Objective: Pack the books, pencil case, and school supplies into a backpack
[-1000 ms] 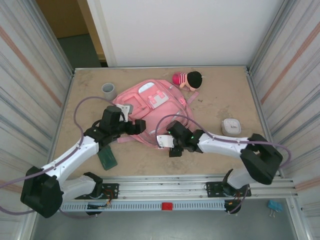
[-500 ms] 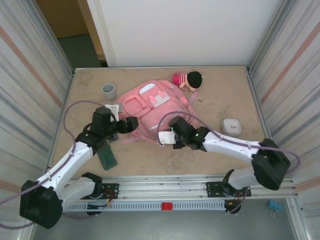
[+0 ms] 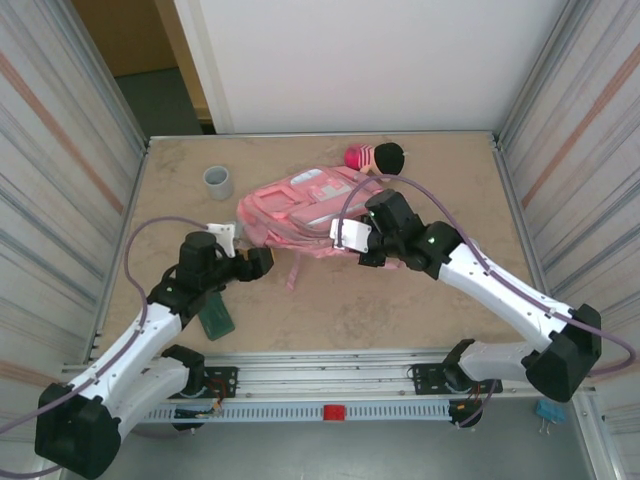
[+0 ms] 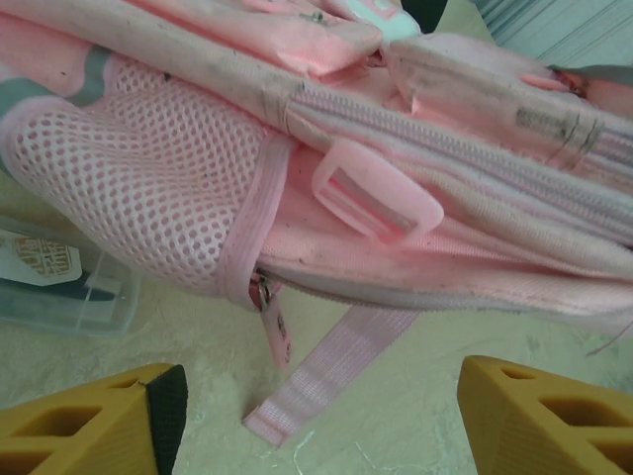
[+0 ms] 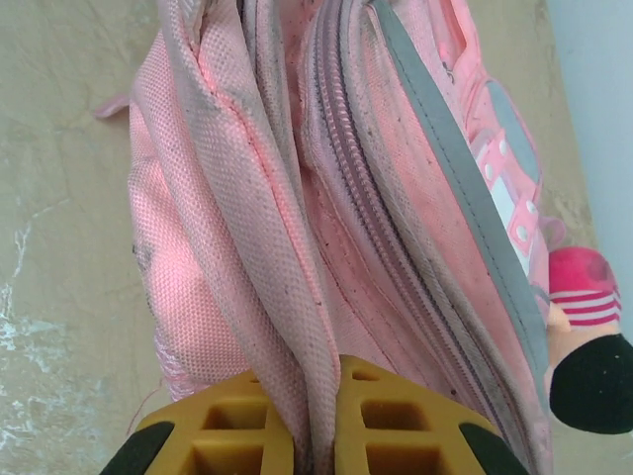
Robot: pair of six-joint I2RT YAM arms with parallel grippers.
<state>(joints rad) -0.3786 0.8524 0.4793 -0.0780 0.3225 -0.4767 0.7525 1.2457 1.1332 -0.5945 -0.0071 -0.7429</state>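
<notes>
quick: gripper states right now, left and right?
Left gripper: open, fingers apart, holding nothing.
Right gripper: shut on a fold of the backpack.

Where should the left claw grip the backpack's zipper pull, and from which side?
Probably by the pink tab of the zipper pull, approaching low from the mesh-pocket side of the backpack: the tab dangles free below the seam, facing the open left claw.

You had one backpack point(image 3: 290, 205), one book point(image 3: 215, 318), one grey cup point(image 3: 218, 182), one plush doll point(image 3: 375, 157) and one clear plastic case point(image 4: 69, 297) on the table point(image 3: 420, 300) at inspection.
</notes>
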